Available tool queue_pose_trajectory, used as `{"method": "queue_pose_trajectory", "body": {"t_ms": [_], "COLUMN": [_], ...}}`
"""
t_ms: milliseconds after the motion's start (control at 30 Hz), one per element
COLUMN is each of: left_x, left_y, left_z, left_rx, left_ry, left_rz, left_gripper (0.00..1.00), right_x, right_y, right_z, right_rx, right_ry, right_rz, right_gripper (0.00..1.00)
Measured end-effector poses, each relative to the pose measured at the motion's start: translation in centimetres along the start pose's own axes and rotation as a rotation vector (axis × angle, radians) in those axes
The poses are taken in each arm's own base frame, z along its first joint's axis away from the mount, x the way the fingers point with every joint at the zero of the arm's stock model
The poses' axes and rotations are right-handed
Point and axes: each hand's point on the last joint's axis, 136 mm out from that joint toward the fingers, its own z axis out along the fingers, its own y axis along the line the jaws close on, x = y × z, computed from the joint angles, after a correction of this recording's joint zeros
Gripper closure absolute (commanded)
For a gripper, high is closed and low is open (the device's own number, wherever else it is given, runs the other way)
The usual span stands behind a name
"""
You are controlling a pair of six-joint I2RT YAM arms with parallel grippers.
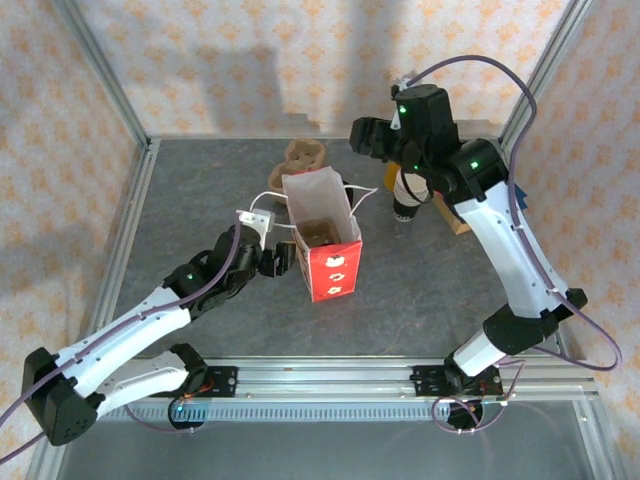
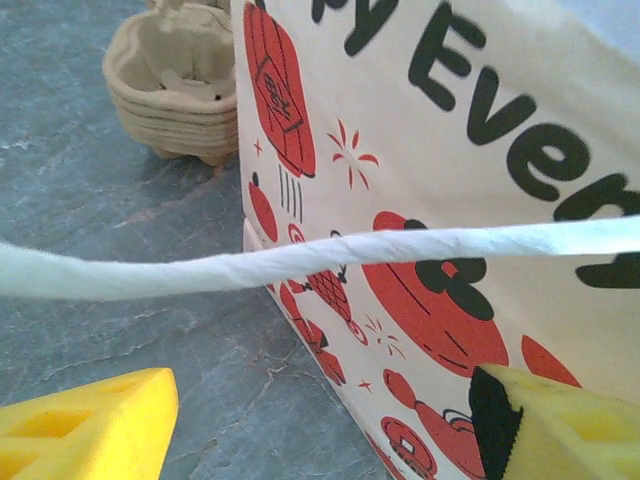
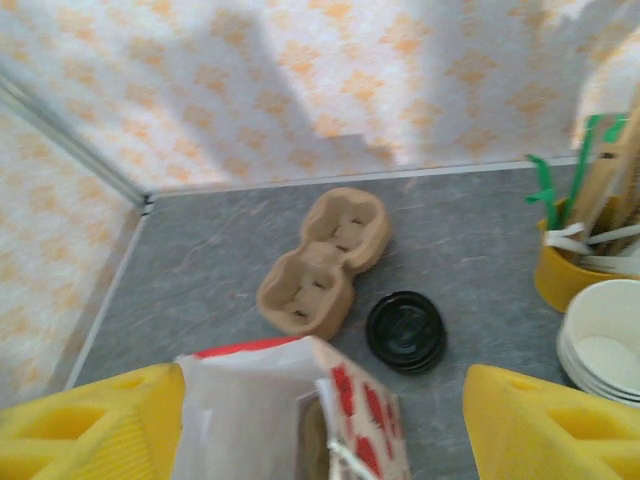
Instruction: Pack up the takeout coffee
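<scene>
- While a stack of empty white cups stands on the counter toward the far right corner, just right of the paper bag and under my right wrist, something brown is already packed in the bag. I judge the packing to be done, with my empty arms drawing back.
- My right fingers are spread wide and empty, held high over the counter, behind and to the right of the bag. I'd swing them toward the counter's right edge to keep clear of the bag.
- Loose black lids and a stack of white cups sit toward the far edge too, so I'd keep clear of those as I draw back.
- My left fingers are spread beside the bag's printed left face. The handle cord crosses in front of them, unpinched.
- Something brown lies at the bottom of the bag, possibly a cup carrier, though the overhead view is too small to be sure.
- As the bag looks light, I'd use the left fingers to steady it against tipping.
</scene>
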Motion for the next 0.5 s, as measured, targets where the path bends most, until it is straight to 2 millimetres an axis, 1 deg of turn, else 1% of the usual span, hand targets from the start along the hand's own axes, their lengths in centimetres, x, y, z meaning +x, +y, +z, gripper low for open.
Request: {"method": "queue_pose_trajectory", "body": {"t_ms": [167,267,400,500], "left_x": [-0.5,-0.7,-0.8,-0.8], "left_y": [1.2,2.0,2.7,3.8], "left_z": [-1.0,-1.2,-1.4,-1.5], "left_rx": [-0.045,-0.067,-0.085,-0.115], "left_ry": [-0.027,-0.033,-0.037,-0.032], "left_rz": [-0.012,-0.029,-0.041,-0.056], "left_gripper": [0.19,0.19,0.19,0.19], "right_x": [-1.2,-2.0,-2.6,-2.9], "right_y": [-3.8,-5.8,-8.1,-9.9], "right_z": [1.4,2.1,3.3,4.6], "right_rx": [0.086,0.126,0.169,0.2], "right_ry": [-0.023,-0.044,-0.051,-0.05], "right_rz": [0.034,0.051,0.067,0.072], "right_gripper": [0.27,0.27,0.27,0.28]}}
